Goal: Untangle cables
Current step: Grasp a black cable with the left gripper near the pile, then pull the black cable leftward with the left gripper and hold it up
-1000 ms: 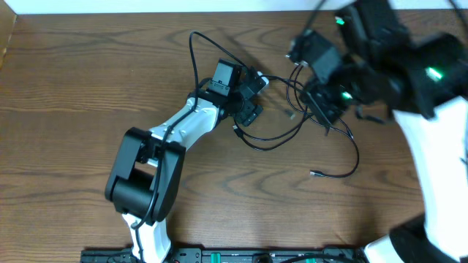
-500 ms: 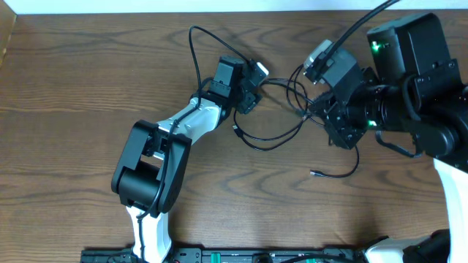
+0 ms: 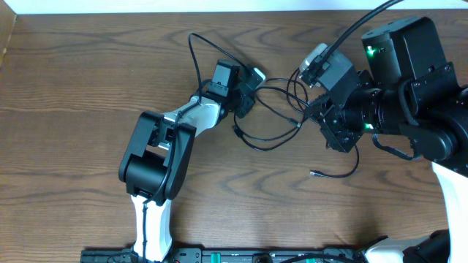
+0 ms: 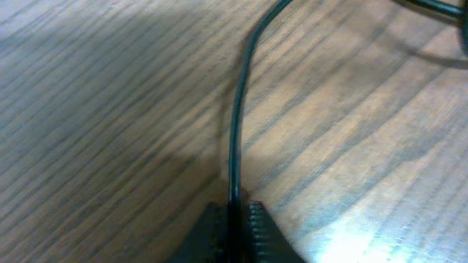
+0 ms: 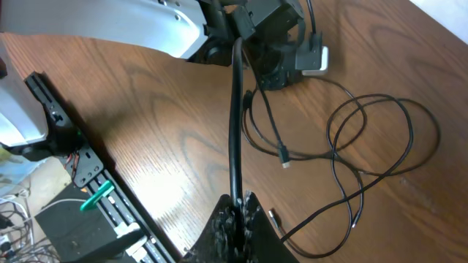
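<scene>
Thin black cables (image 3: 272, 143) lie in overlapping loops mid-table, with one small plug end (image 3: 314, 173) loose in front. My left gripper (image 3: 247, 98) sits at the loops' left side. In the left wrist view it (image 4: 234, 213) is closing on one black cable (image 4: 234, 131) that runs away over the wood. My right gripper (image 3: 308, 111) is at the loops' right side. In the right wrist view it (image 5: 238, 208) is shut on a black cable (image 5: 235, 124) stretched straight toward the left gripper (image 5: 267, 36). More loops (image 5: 380, 139) lie to the right.
The wooden table (image 3: 80, 95) carries a dark rail with green parts (image 3: 219, 256) along its front edge, also visible in the right wrist view as the rail (image 5: 80, 164). One cable arcs toward the back (image 3: 194, 51). The bulky right arm (image 3: 409, 95) overhangs the right side.
The left gripper's jaws are closing on the cable. The right arm swung toward the front at first, then settled. The left arm's elbow drifted slightly right.
</scene>
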